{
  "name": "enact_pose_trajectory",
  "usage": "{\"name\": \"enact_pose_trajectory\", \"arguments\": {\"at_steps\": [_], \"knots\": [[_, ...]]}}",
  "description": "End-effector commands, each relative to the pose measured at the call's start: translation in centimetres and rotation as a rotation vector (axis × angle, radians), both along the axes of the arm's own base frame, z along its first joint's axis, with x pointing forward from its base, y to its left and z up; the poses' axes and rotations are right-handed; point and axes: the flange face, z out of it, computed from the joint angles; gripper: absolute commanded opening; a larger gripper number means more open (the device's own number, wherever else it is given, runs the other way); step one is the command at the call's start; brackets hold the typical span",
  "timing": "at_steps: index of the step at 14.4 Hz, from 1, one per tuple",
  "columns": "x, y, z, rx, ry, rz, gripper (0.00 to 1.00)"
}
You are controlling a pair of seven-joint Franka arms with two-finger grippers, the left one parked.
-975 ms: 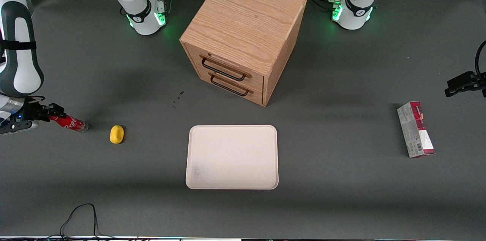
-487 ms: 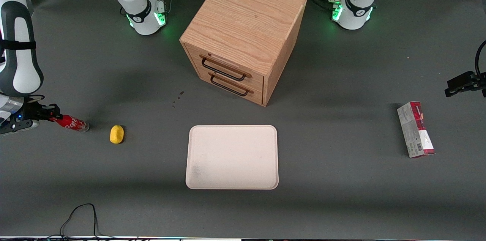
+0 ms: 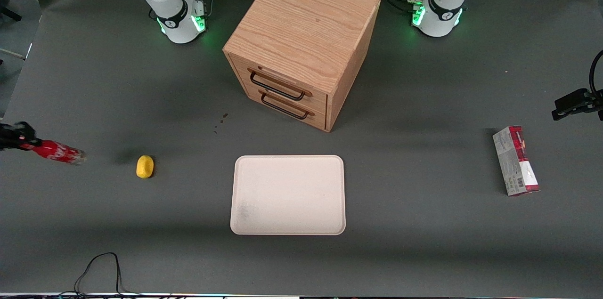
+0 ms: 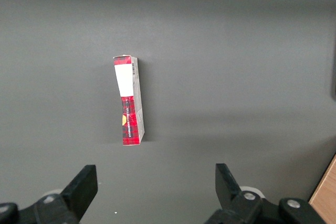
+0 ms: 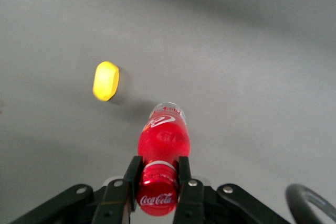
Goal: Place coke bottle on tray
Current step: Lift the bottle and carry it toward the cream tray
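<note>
The jaws point(image 5: 157, 182) are pinching the bottle point(image 5: 161, 141) right at its neck, just under the cap, and carrying it tilted above the tabletop point(image 3: 424, 242) at the working arm's end, near the lemon point(image 3: 145, 166) and well apart from the tray point(image 3: 288, 195). That narrow neck grip is looking risky: the long body is hanging out free, so a quick swing could be pivoting or slipping it loose before the tray. Laid down, it could be rolling off the low rim. White "Coca-Cola" script is showing on the cap and label. The carton's point(image 4: 129, 100) print is too small to read.
</note>
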Motion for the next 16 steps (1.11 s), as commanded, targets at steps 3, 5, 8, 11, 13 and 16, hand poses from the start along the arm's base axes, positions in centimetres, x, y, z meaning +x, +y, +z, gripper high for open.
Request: {"name": "enact_pose_trajectory", "arguments": {"at_steps": [3,5,8,11,13,16], "knots": [[-1.7,1.6,12.8,-0.093,0.034,0.048,0.0],[-2.2,3.1,15.4,-0.099,0.033,0.066,0.0],[-1.2,7.8,16.7,-0.109,0.018,0.133,0.0],[0.9,18.2,17.5,-0.122,-0.029,0.161,0.0],[2.4,25.9,16.2,-0.124,-0.039,0.162,0.0],[4.2,37.4,13.2,-0.074,-0.063,0.146,0.0]]}}
